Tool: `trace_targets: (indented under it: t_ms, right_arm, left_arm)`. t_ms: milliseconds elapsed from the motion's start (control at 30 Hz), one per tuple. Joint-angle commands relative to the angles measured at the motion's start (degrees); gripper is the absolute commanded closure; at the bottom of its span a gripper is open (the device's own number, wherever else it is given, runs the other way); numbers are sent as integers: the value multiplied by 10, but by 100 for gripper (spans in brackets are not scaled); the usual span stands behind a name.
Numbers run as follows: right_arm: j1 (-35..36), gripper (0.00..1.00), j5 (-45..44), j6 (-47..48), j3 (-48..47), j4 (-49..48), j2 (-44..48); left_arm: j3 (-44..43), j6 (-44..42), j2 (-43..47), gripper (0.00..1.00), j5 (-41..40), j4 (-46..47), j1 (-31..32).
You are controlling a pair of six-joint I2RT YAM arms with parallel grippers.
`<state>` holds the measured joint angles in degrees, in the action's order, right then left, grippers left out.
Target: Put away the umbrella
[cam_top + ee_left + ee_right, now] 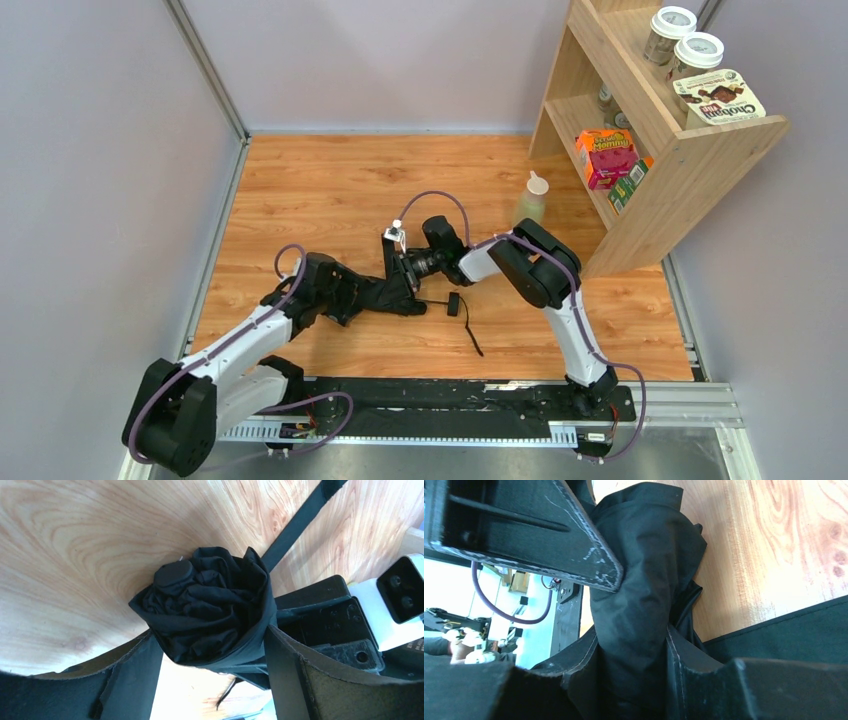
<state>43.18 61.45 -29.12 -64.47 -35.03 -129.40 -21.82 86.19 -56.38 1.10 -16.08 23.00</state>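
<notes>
Black matte fabric of a compact folded umbrella [385, 292] is lying bunched on the light wooden surface [330, 185], between two black robot hands at its middle. Its small black handle [453, 304] and loop strap are resting just beside it, toward the near edge.

At the right, a light wooden shelf unit [700, 150] is holding two white-lidded jars [671, 33] and a white Chobani yogurt pack on top, with a pink-and-orange carton [606, 156] below. A pale green squeeze bottle [531, 199] is standing near its foot.

Only the left wrist view is showing the rolled canopy end-on, sitting between the left hand [215, 680], whose fingers are closed against either side of it. The right wrist view is showing the right hand [631, 680] closing partway, pinching the fabric between both fingers.
</notes>
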Motion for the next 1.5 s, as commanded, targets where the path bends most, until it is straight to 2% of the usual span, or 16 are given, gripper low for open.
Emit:
trace_targets:
  t_ms: [0, 267, 333, 367, 433, 600, 633, 733, 833, 867, 933, 967, 1067, 1167, 1333, 1467]
  right_arm:
    - [4, 100, -77, 45, 22, 200, -84]
    - [10, 100, -64, 48, 2, 216, -95]
    - [11, 100, -59, 48, -3, 218, -94]
    - [11, 100, -59, 50, -6, 223, -91]
    - [11, 100, -63, 61, -14, 244, -82]
    - [11, 99, -79, 90, -49, 306, -60]
    - [11, 95, -84, 95, -58, 316, -54]
    - [11, 72, -123, 114, -92, 387, -20]
    - [12, 44, -189, 134, -121, 457, 40]
    - [13, 33, -208, 138, -127, 477, 62]
    - [17, 4, -259, 165, -150, 535, 106]
    - [21, 0, -277, 177, -157, 556, 124]
    - [37, 0, -348, 209, -153, 576, 184]
    - [66, 0, -445, 238, -120, 554, 236]
    - [149, 0, -614, 316, -28, 445, 273]
    - [221, 0, -717, 372, -12, 376, 261]
  left_arm:
    - [27, 3, -29, 22, -25, 74, -1]
    - [89, -1, -125, 23, -65, 107, 7]
    - [109, -3, -135, 32, -80, 117, 14]
    - [114, -5, -135, 45, -82, 120, 17]
    - [131, -13, -133, 64, -86, 135, 19]
    - [132, -31, -102, 88, -91, 77, 20]
    - [132, -32, -97, 97, -91, 69, 20]
    - [135, -30, -77, 99, -92, 40, 19]
    - [132, -33, -69, 100, -89, 25, 20]
    - [130, -35, -68, 100, -87, 19, 20]
    - [125, -35, -66, 100, -84, 9, 20]
    - [125, -35, -65, 100, -81, 6, 19]
    - [119, -33, -63, 100, -71, 0, 20]
    - [110, -30, -62, 100, -63, -14, 20]
    - [85, -28, -57, 100, -58, -50, 20]
    - [67, -26, -60, 100, -51, -72, 20]
